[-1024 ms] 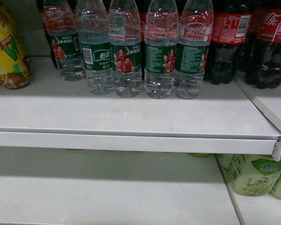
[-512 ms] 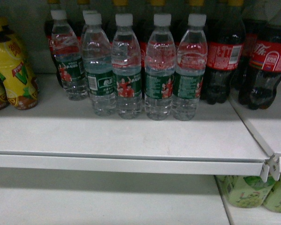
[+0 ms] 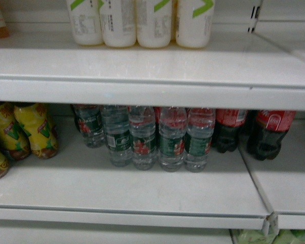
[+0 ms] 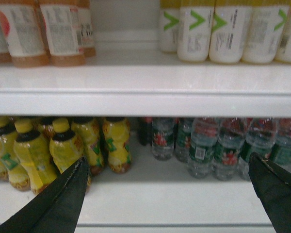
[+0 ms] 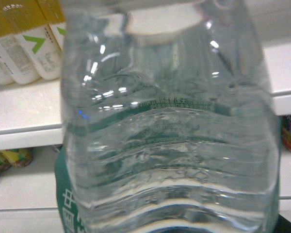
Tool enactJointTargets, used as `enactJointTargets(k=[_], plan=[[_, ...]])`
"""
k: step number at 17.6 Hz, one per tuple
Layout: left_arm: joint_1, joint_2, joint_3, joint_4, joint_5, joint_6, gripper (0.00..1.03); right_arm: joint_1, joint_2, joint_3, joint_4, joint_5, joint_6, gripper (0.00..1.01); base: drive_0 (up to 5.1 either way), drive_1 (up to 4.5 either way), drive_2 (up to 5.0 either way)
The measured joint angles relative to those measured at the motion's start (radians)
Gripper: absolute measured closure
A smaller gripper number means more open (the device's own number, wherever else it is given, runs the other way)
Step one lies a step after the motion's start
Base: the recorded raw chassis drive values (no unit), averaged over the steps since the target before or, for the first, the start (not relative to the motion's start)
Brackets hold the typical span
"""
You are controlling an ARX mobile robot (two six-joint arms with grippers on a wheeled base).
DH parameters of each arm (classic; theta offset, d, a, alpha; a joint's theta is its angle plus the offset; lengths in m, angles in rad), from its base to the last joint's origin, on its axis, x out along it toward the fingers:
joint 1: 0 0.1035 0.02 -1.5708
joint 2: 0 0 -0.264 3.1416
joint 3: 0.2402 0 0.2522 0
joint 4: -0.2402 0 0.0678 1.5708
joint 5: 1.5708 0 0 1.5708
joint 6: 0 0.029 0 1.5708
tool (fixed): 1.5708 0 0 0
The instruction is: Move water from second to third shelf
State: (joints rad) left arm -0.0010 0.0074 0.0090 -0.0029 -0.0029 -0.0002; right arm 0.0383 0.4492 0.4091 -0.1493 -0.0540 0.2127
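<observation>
A clear ribbed water bottle (image 5: 169, 136) with a green label fills the right wrist view, held up in front of the shelves. My right gripper is shut on it, its fingers hidden behind the bottle. Several more water bottles (image 3: 145, 140) stand in a row on the lower shelf (image 3: 132, 198), also seen in the left wrist view (image 4: 228, 150). My left gripper (image 4: 167, 194) is open and empty, level with that shelf's front. Neither gripper shows in the head view.
The shelf above (image 3: 142, 71) carries white bottles with green ticks (image 3: 155, 23) and orange-brown bottles (image 4: 39, 34). Yellow bottles (image 3: 35, 129) stand left of the water, dark cola bottles (image 3: 272, 132) to its right. A shelf joint (image 3: 269, 221) lies at the lower right.
The head view has swung upward: the water shelf has slid down the frame and the shelf above with white bottles has come into view.
</observation>
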Motion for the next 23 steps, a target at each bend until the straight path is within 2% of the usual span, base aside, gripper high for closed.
enactJointTargets(k=[12,23], plan=[[0.000,0.000,0.000,0.000,0.002,0.000,0.05,0.000,0.000,0.001,0.000,0.000,0.000,0.59,0.0,0.00,0.0],[0.000,0.000,0.000,0.000,0.002,0.000,0.05,0.000,0.000,0.001,0.000,0.003,0.000,0.59,-4.1,2.13,2.1]])
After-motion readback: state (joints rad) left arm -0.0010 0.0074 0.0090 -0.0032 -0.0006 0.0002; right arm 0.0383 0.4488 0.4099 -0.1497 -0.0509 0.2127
